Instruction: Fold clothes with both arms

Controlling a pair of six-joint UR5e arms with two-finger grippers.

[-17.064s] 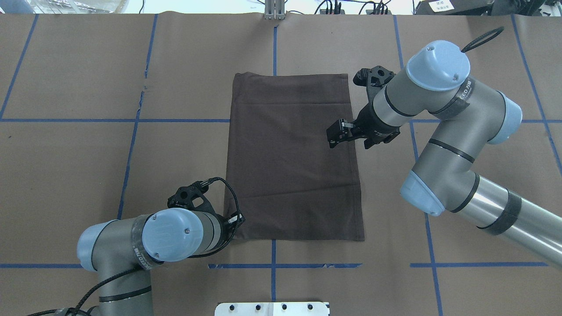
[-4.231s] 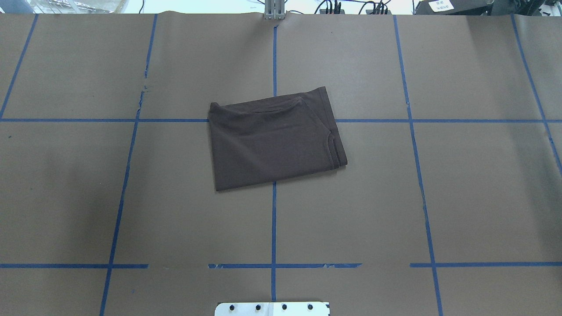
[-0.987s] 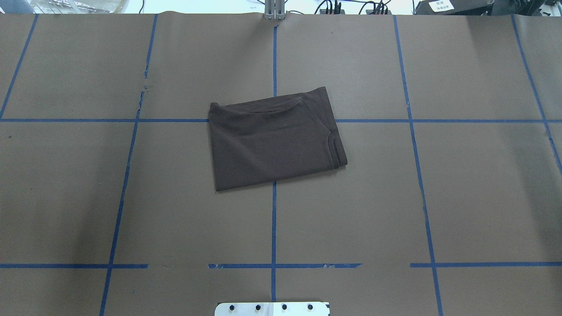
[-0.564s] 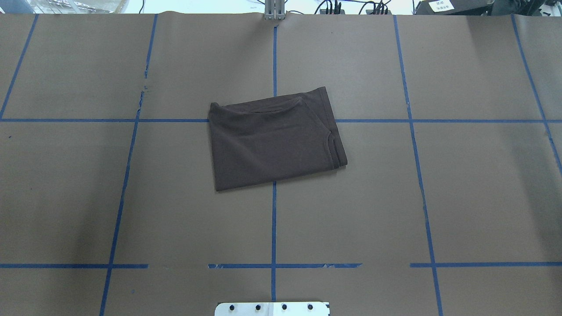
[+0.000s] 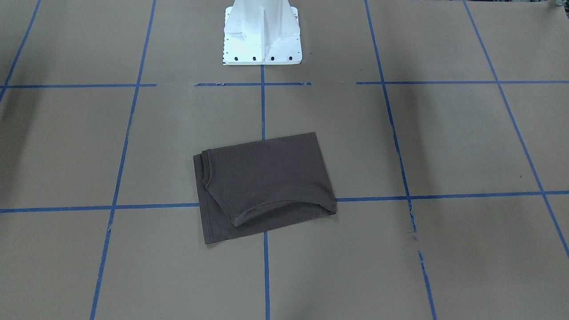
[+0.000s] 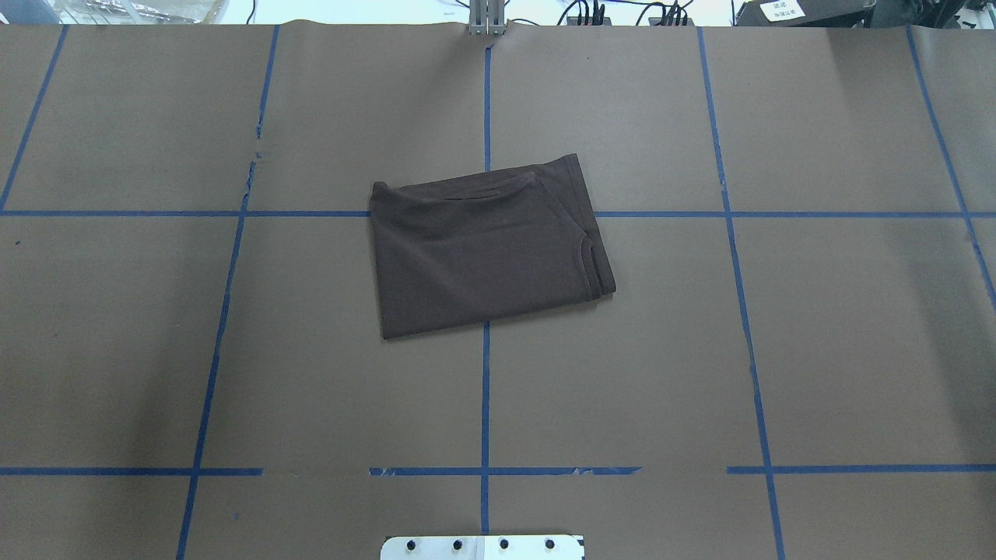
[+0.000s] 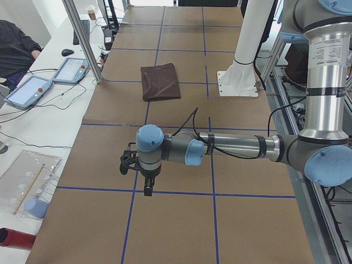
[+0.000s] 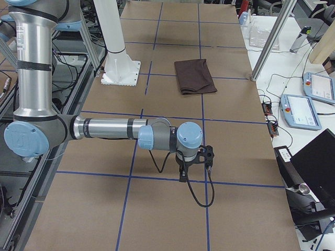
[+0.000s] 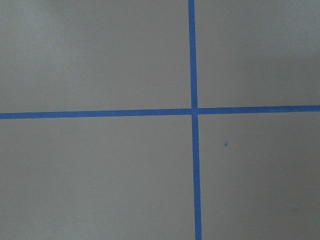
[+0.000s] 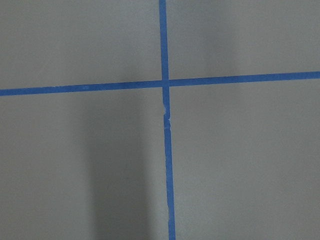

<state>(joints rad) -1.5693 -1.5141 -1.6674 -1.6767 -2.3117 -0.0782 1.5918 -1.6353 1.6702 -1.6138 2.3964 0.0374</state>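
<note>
soft t-shirt (image 6: 486, 253) folded into a rectangle; left gripper (image 7: 147, 187), right gripper (image 8: 183, 174) spread: cannot tell.

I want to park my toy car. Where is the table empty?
Either side of the folded T-shirt the table is bare, and so is the strip between it and the white pedestal base. Only the middle is taken. The left arm and right arm hang over the two ends.

The dark brown T-shirt (image 6: 482, 253) lies flat mid-tabletop (image 6: 778, 350), folded into a compact, slightly skewed rectangle — a curved hem showing on top. Left arm (image 7: 236, 147) and right arm (image 8: 110, 128) stretch low — well apart from it.
</note>
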